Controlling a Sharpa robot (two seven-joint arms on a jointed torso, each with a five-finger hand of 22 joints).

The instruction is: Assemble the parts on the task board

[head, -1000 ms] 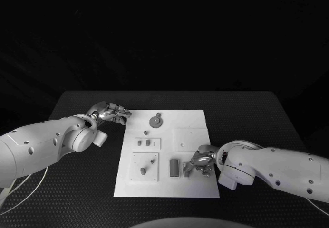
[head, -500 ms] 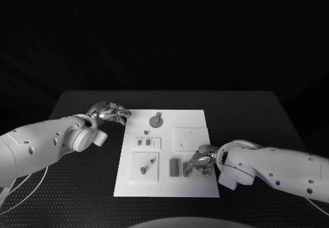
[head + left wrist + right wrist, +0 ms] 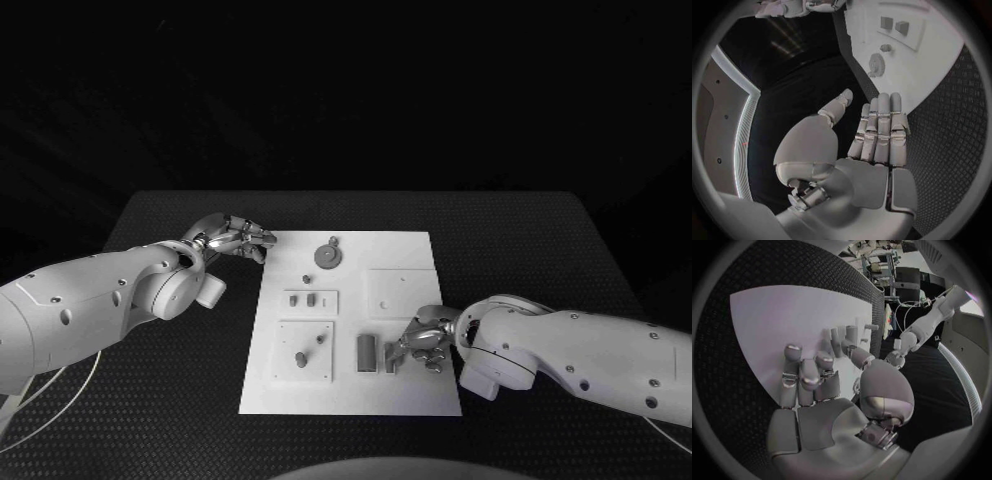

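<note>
Two upright bars (image 3: 378,353), long axes front-to-back

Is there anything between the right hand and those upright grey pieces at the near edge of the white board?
Nothing visible stands between them. The right hand is over the task board, right beside the upright grey parts, its fingertips next to the nearest one. Whether they touch it cannot be told. The left hand is at the board's far left corner, well away.
</note>
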